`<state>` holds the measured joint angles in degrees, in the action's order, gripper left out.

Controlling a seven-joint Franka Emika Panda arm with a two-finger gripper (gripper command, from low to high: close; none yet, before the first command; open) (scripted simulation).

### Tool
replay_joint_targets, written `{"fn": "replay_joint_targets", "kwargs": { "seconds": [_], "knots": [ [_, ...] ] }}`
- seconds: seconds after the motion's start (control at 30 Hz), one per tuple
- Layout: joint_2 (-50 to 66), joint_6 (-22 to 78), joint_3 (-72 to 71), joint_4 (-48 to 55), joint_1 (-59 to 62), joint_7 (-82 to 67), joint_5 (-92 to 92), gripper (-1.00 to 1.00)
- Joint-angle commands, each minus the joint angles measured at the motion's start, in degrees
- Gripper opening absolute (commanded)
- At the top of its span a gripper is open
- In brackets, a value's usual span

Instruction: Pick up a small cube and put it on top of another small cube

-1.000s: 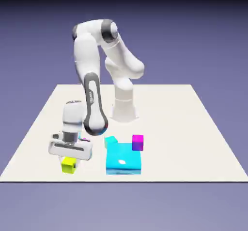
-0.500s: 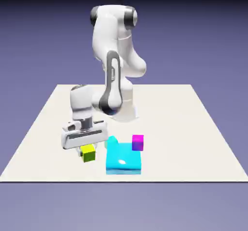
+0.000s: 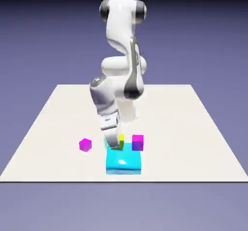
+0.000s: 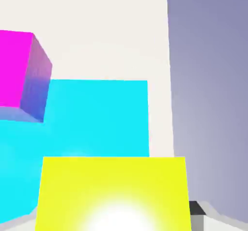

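That arm is glossy white nearly all over, its segments smooth, rounded and bulging like fat tubes. Dark grey caps close the rounded joints up top, and a long dark grey strip carries small pale lettering, too tiny to read from here. The gripper (image 3: 116, 146) has a white, blocky housing.

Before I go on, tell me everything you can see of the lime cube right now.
The lime cube is plain, smooth and yellow-green, with straight edges and a bright white glare on the face toward the hand camera. It is held between the fingertips of the hand. In the exterior view it shows only partly, behind the hand, just left of the magenta cube on the flat cyan block. Whether it touches anything beneath, I can't tell.
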<state>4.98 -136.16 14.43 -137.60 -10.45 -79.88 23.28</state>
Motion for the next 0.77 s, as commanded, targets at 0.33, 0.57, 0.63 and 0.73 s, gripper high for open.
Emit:
{"fn": "replay_joint_targets", "kwargs": {
  "seconds": [0.33,0.57,0.63,0.73],
  "knots": [
    [-6.51,18.86,11.29,0.79,-17.7,-27.48,-10.72,-1.0],
    [-0.99,10.49,10.78,-4.24,-19.62,-33.86,-6.52,-1.0],
    [-0.99,10.48,10.78,-4.24,-19.62,-33.86,-6.52,1.0],
    [-5.52,17.95,11.91,-0.45,-19.38,-30.94,-10.35,1.0]
  ]
}}
